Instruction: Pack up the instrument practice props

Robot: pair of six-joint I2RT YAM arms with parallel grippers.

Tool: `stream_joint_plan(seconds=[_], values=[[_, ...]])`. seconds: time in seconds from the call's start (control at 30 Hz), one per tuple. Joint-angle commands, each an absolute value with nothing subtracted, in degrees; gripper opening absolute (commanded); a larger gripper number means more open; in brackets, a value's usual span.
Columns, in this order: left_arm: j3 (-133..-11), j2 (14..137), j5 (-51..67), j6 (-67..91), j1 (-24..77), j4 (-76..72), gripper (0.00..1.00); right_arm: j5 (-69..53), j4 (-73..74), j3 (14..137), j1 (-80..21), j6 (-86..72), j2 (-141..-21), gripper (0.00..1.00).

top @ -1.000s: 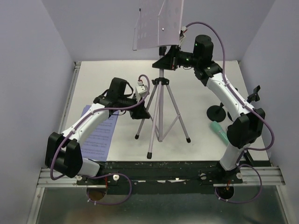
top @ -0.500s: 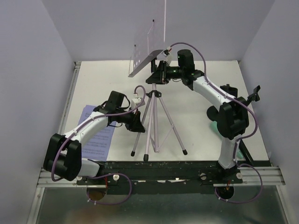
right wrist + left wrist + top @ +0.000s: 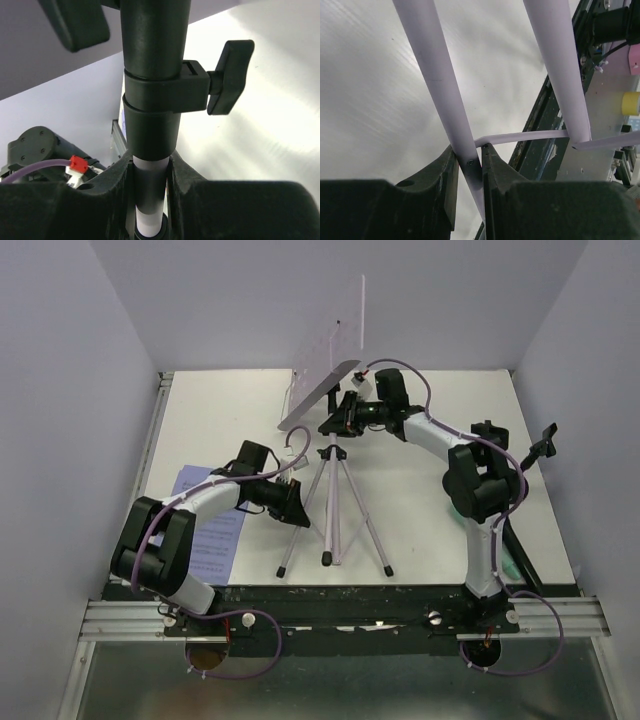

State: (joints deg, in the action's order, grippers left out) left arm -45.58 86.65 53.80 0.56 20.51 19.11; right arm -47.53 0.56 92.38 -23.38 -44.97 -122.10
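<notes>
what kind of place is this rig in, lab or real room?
Likely a robot lab cell: plain partition walls box in a white table, left arm and right arm mount on a metal rail, and the tripod is a staged prop.

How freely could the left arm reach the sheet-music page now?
Probably not: the left gripper has its jaws shut on a tripod leg, so it must let go first. The sheet-music page lies near, partly under that arm.
</notes>
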Motion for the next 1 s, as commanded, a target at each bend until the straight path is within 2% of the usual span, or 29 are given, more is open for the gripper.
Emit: stream_joint_plan(seconds=[0.0,0.03,0.1,0.23,0.3,0.37,0.57,0.83,0.97], values=[[-47.29,86.13,60.82,3.86,18.55,2.30,0.00,-40.52,-6.42,92.81,-23.29,-37.35,-124.80,0.00],[-47.20,86.39,60.91,4.74,18.37,1.24,0.00,-39.91,-5.55,93.07,-23.29,-37.09,-125.07,0.00],[-46.67,86.83,61.08,7.98,18.02,-1.56,0.00,-38.24,-4.40,92.99,-23.12,-36.83,-125.42,0.12],[-43.87,87.54,61.00,17.72,16.79,-11.22,0.00,-34.46,-2.73,90.71,-22.85,-36.83,-123.49,0.71],[-42.46,87.98,60.12,21.78,16.00,-15.62,0.00,-32.62,-0.80,89.39,-22.59,-36.74,-122.17,0.88],[-41.57,88.50,59.59,23.72,15.30,-18.10,0.00,-30.42,2.87,88.33,-22.32,-36.74,-121.12,0.99],[-40.08,88.51,57.57,28.82,13.01,-22.14,0.00,-24.79,11.42,84.74,-21.97,-35.51,-117.08,1.00],[-38.32,86.31,56.08,27.78,12.75,-21.10,0.00,-30.58,13.88,76.47,-21.27,-35.68,-106.10,1.00],[-38.50,85.52,55.90,27.16,12.74,-20.92,0.00,-29.19,16.43,74.62,-21.36,-33.84,-102.93,1.00]])
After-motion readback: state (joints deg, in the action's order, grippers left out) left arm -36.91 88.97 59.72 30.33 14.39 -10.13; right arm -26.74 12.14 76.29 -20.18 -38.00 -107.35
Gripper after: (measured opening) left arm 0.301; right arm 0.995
